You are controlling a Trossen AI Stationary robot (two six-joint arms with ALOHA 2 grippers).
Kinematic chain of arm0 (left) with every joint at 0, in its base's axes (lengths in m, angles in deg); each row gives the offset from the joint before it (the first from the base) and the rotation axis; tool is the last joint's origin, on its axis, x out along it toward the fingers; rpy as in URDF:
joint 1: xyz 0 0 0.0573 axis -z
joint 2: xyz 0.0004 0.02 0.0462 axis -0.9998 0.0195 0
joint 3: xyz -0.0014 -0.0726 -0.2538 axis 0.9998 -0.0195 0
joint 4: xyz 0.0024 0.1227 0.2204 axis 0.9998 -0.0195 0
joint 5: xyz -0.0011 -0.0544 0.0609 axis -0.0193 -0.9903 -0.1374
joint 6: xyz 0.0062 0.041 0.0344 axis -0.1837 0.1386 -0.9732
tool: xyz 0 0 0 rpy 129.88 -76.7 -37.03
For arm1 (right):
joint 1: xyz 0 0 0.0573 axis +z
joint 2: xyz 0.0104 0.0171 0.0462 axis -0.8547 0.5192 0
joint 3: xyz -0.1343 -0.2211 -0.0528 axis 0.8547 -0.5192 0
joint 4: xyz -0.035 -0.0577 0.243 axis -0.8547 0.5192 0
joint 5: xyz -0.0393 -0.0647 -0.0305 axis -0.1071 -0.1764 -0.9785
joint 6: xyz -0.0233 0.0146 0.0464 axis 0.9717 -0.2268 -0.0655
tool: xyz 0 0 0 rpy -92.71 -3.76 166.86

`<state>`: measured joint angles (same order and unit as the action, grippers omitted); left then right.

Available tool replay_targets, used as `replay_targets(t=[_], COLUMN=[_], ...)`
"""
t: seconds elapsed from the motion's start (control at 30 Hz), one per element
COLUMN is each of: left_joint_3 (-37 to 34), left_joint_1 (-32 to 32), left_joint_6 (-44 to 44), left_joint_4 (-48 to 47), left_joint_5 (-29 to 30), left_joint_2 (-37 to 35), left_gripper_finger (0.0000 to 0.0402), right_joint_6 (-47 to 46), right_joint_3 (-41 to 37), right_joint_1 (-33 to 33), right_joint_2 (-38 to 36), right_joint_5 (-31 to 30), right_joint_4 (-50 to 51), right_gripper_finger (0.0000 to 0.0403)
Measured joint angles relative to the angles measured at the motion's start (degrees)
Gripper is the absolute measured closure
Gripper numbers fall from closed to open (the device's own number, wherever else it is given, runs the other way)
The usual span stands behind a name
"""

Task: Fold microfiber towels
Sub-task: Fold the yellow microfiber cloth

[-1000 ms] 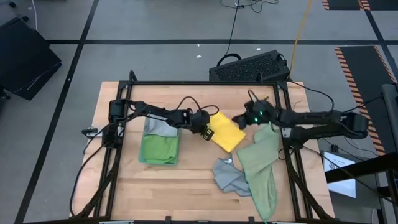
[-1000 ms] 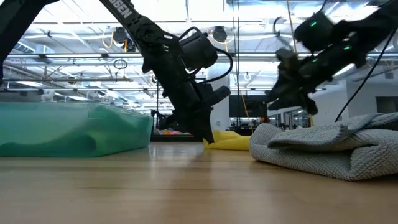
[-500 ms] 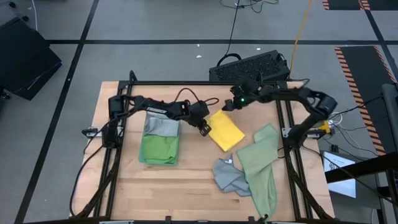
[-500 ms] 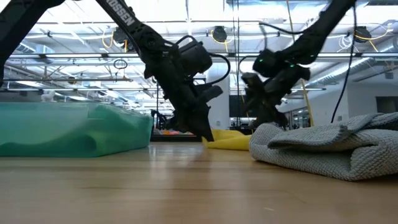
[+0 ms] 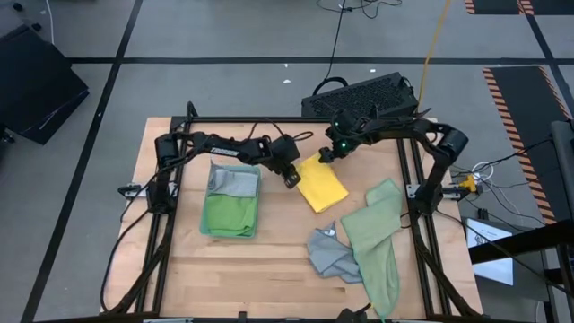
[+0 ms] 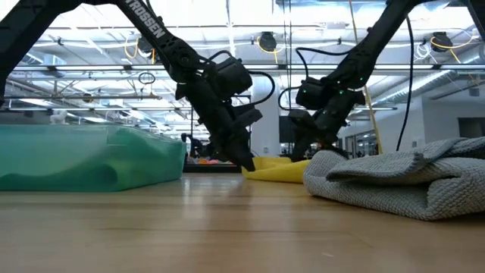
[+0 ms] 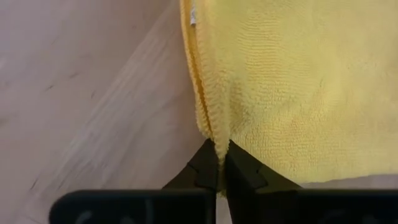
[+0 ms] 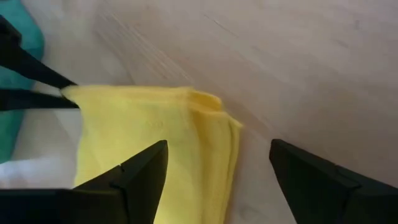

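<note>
Right gripper (image 5: 328, 154) swung to yellow towel (image 5: 323, 187) far corner

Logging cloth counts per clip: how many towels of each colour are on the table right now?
Yellow towel: 1
Bright green towel: 1
Light grey towel above it: 1
Grey-blue towel: 1
Pale sage towel: 1
Total: 5

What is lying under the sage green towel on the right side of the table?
A crumpled grey towel sticks out from beneath the sage green towel, on the side facing the table's middle. The overlapped part of it is hidden, as is anything else underneath.
</note>
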<state>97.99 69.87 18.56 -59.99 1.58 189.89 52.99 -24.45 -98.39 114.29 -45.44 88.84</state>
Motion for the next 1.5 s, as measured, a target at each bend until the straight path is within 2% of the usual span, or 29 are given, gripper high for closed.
replay_targets(t=[0.23, 0.37, 0.47, 0.57, 0.7, 0.77, 0.93, 1.0, 1.1, 1.33, 1.5], left_joint_3=[0.0, 0.0, 0.0, 0.0, 0.0, 0.0, 2.3, 4.5, 7.8, 15.5, 17.4], left_joint_1=[-1.0, -1.7, -1.9, -2.0, -2.1, -2.2, -2.3, -1.9, -0.4, 5.7, 10.7], left_joint_6=[-3.7, -3.9, -4.6, -5.0, -7.2, -8.4, -8.9, -8.9, -10.7, -16.6, -17.9], left_joint_4=[-0.2, -1.4, -1.6, -1.5, -1.0, 0.1, -1.8, -4.0, -6.3, -8.8, -10.0], left_joint_5=[-3.3, -3.3, -3.3, -2.9, -0.6, 0.0, 0.2, 0.2, 0.6, 9.8, 18.0], left_joint_2=[0.0, 0.0, 0.0, 0.0, 0.0, 0.0, -0.1, -0.1, -0.1, -0.1, -0.1], left_gripper_finger=[0.0395, 0.0383, 0.039, 0.0396, 0.0383, 0.038, 0.0394, 0.0395, 0.0388, 0.0391, 0.0389], right_joint_6=[-4.7, -2.9, -0.3, 1.6, 2.2, 2.8, 5.6, 8.0, 11.2, 14.9, 14.1], right_joint_3=[-0.2, -0.5, -1.9, -4.0, -8.4, -10.4, -14.3, -16.1, -19.5, -30.0, -38.3], right_joint_1=[0.8, 0.6, 0.5, 0.5, 0.5, 0.6, 0.5, 0.6, 1.5, 4.5, 8.3], right_joint_2=[1.3, 1.3, 1.3, 1.2, 1.3, 1.3, -2.1, -5.6, -12.0, -27.1, -38.0], right_joint_5=[2.1, 3.9, 3.9, 3.6, 3.6, 3.5, 2.5, 2.2, -1.6, -4.1, -10.4], right_joint_4=[-8.2, -7.7, -8.9, -12.3, -23.7, -29.6, -31.8, -30.4, -29.9, -29.8, -29.9], right_gripper_finger=[0.014, 0.0164, 0.0206, 0.0265, 0.0361, 0.0391, 0.0396, 0.0398, 0.0398, 0.04, 0.04])
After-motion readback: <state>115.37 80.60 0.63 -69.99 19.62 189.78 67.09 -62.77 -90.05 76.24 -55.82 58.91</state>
